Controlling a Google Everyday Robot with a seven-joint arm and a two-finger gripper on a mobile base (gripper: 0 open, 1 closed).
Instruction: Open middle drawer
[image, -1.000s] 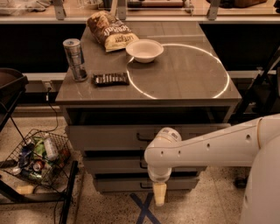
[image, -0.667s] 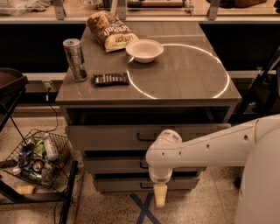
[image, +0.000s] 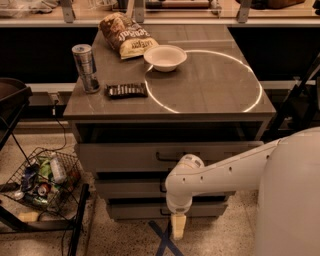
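Note:
The middle drawer (image: 125, 189) is the low grey front second from the top of the grey cabinet (image: 75, 112). It looks closed, set back under the taller top drawer (image: 120, 156). Only the left end of its dark pull (image: 162, 188) shows; my white arm (image: 220, 170) covers the rest. My gripper (image: 178, 227) hangs pointing down in front of the bottom drawer (image: 135, 211), below the middle drawer's pull and well above the floor. It holds nothing that I can see.
On the cabinet top stand a can (image: 85, 67), a dark snack bar (image: 126, 90), a chip bag (image: 125, 35) and a white bowl (image: 165, 57). A wire basket of rubbish (image: 42, 180) sits on the floor at left. Blue tape (image: 162, 237) marks the floor.
My arm's elbow and the gripper have dropped a little in front of the drawers. The drawers have not moved.

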